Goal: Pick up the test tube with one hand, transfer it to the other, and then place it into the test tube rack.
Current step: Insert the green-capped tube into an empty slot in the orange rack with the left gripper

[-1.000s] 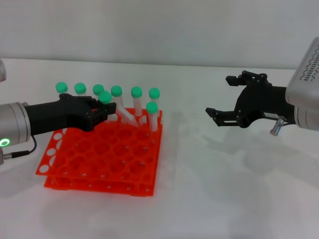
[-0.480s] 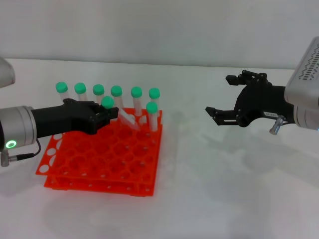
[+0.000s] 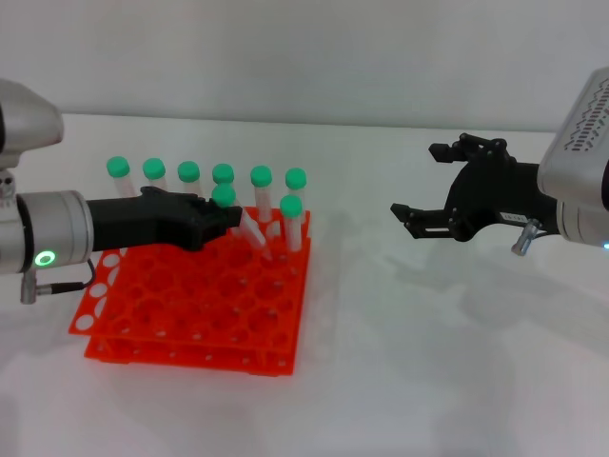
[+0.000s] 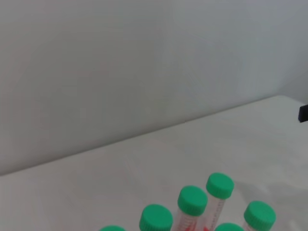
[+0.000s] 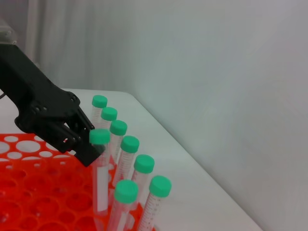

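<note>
Fingers of the left gripper [image 3: 231, 215] pinch the test tube [image 3: 244, 221] just under its green cap, tilted over the rear of the orange rack [image 3: 190, 305]. The right gripper [image 3: 419, 195] hangs well apart, fingers spread and empty. The handover looks done; seating the tube in a hole remains. Plain white surface [image 3: 428, 362], pale bare wall [image 3: 304, 57] behind.
</note>
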